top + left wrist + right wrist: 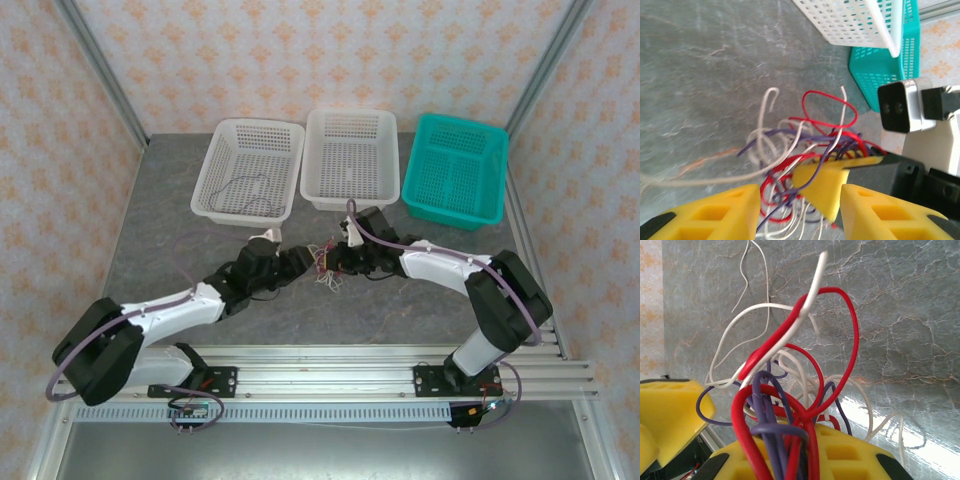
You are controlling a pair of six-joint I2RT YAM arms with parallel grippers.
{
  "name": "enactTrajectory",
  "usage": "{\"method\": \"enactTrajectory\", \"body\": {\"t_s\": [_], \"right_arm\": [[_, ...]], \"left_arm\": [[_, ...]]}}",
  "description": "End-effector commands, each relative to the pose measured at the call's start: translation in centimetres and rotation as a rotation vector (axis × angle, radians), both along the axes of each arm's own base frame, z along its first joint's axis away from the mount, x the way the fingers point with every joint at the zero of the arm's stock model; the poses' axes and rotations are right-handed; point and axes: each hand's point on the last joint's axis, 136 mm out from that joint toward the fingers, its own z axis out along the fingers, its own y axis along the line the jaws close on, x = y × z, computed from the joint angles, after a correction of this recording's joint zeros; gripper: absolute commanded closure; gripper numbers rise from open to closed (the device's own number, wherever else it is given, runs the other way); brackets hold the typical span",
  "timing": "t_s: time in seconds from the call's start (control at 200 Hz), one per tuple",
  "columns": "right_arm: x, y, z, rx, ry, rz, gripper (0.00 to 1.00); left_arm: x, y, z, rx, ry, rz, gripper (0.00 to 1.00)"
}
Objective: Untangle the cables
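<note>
Cables (771, 346) vanish into right claw (338, 262), gripped ends hidden.

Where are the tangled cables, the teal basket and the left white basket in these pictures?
tangled cables (325, 265), top view, on the middle of the bundle.
teal basket (452, 212), top view, on its near wall.
left white basket (240, 214), top view, on its near rim.

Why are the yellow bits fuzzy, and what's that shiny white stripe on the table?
Right wrist view: light glares off the table in a bright stripe. Left wrist view: the yellow fingers probably sit very near the lens, so they blur. Top view: evenly lit, fairly sharp.
</note>
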Motion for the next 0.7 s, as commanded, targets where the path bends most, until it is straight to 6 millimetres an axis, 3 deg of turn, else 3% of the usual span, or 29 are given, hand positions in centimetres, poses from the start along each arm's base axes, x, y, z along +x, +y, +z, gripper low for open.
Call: {"method": "enactTrajectory", "body": {"t_s": [0.0,0.105,0.2,0.38,0.44,0.55,0.696], "right_arm": [[0.2,1.0,1.8,0.04,-0.02,0.015,0.91],[0.2,1.0,1.8,0.042,-0.009,0.01,0.91],[0.3,0.9,1.9,0.044,-0.011,0.001,0.91],[1.0,-0.2,0.8,-0.026,-0.004,-0.07,0.9],[1.7,-1.5,-0.1,-0.08,0.004,-0.131,0.87],[3.4,-5.9,-2.2,-0.196,0.031,-0.309,0.8],[4.5,-15.0,-4.7,-0.319,0.079,-0.654,0.74]], "left_arm": [[1.3,-1.3,1.5,-0.049,-0.047,-0.002,0.55],[1.5,-1.1,0.0,-0.028,-0.009,0.016,0.59],[1.5,-0.8,-0.9,-0.014,0.008,0.035,0.72],[1.4,-0.6,-0.9,0.0,0.004,0.036,1.0],[1.2,-0.1,-0.7,0.021,-0.007,0.037,1.0],[0.9,1.8,0.2,0.073,-0.03,0.063,1.0],[0.3,5.8,1.1,0.078,-0.031,0.14,1.0]]}}
